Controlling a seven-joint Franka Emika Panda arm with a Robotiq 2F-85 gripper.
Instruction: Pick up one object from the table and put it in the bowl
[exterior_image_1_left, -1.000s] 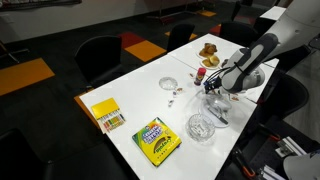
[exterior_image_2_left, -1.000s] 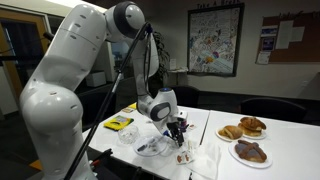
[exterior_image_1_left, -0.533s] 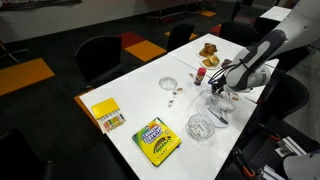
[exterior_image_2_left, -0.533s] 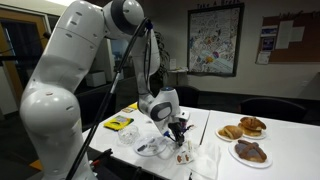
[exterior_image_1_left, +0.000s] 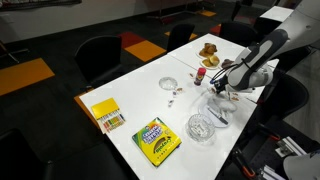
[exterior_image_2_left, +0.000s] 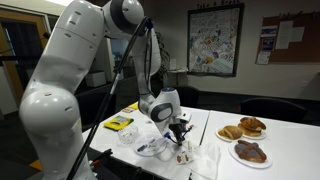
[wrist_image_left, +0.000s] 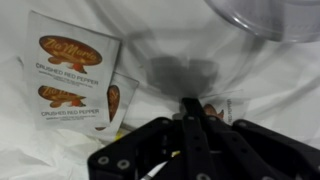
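My gripper (exterior_image_1_left: 215, 91) (exterior_image_2_left: 180, 135) hangs low over white paper at the table's far side. In the wrist view the gripper (wrist_image_left: 190, 106) has both black fingers pressed together, with the orange-printed edge of a small pepper packet (wrist_image_left: 213, 108) pinched at their tips. Two more crushed red pepper packets (wrist_image_left: 72, 52) (wrist_image_left: 82, 98) lie on the white paper to the left. The faceted clear glass bowl (exterior_image_1_left: 202, 127) (exterior_image_2_left: 127, 135) stands nearer the table's front edge, a short way from the gripper. A clear glass rim (wrist_image_left: 270, 15) shows at the wrist view's top right.
A yellow-green crayon box (exterior_image_1_left: 157, 140) and a yellow box (exterior_image_1_left: 107, 115) lie at the table's near end. A shallow clear dish (exterior_image_1_left: 170, 85) sits mid-table. Plates of pastries (exterior_image_2_left: 245, 128) (exterior_image_2_left: 250, 152) stand beyond the gripper. Dark chairs (exterior_image_1_left: 100, 58) surround the table.
The jaws have gone from wide open to shut over the packet. The arm has stayed low at almost the same spot.
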